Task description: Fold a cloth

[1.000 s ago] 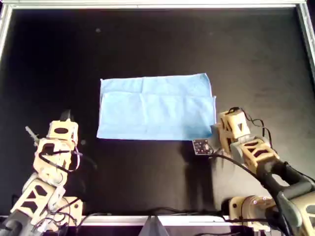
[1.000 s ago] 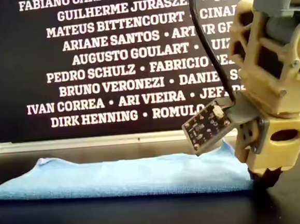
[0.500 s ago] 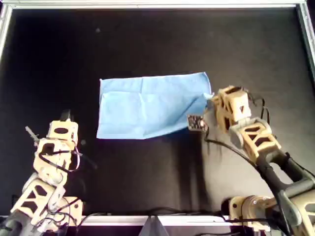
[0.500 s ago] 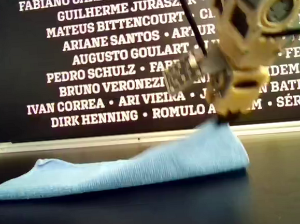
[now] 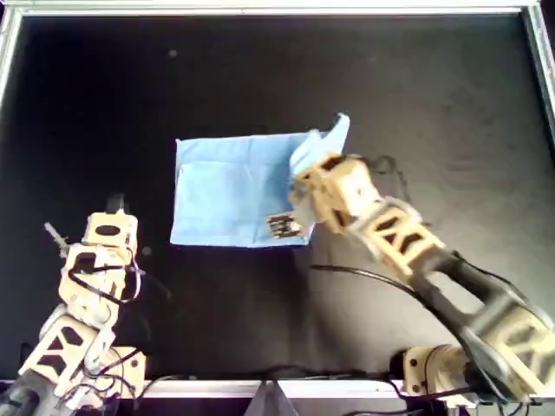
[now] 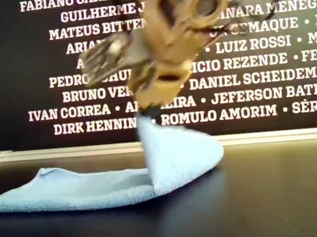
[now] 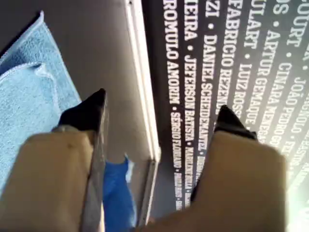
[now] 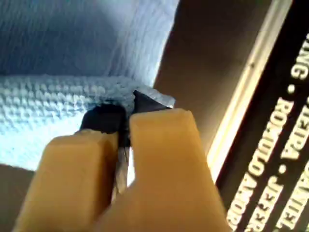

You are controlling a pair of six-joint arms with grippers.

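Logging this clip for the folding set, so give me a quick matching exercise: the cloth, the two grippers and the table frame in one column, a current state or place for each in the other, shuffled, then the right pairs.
Column 1
1. the cloth
2. my first gripper
3. my second gripper
4. the table frame

Column 2
A. open, holding nothing, parked off the cloth
B. pale metal edge round the black surface
C. shut on a pinched edge of fabric
D. one side lifted up and carried over the flat part

Pairs: 1-D, 2-A, 3-C, 4-B
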